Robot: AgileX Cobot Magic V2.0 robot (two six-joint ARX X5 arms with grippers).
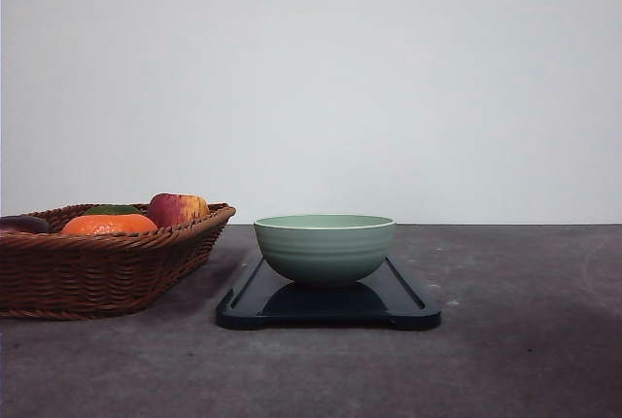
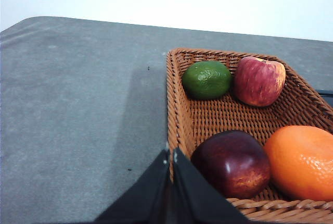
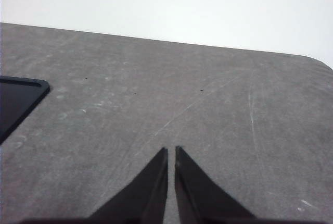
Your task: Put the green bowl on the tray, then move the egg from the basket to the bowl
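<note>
The green bowl (image 1: 325, 248) stands upright on the dark tray (image 1: 408, 306) in the middle of the table. To its left sits the brown wicker basket (image 1: 117, 262). The egg is out of view; among the fruit in the basket (image 2: 179, 109) I see none. In the left wrist view my left gripper (image 2: 170, 155) is shut with nothing in it, its tips over the basket's near corner. My right gripper (image 3: 171, 150) is shut and holds nothing, over bare table to the right of the tray's corner (image 3: 15, 101).
The basket holds a green fruit (image 2: 207, 79), a red apple (image 2: 258, 81), a dark red fruit (image 2: 231, 162) and an orange (image 2: 302, 161). Grey tabletop stretches right of the tray (image 1: 525, 282) and left of the basket (image 2: 78, 109). A white wall stands behind.
</note>
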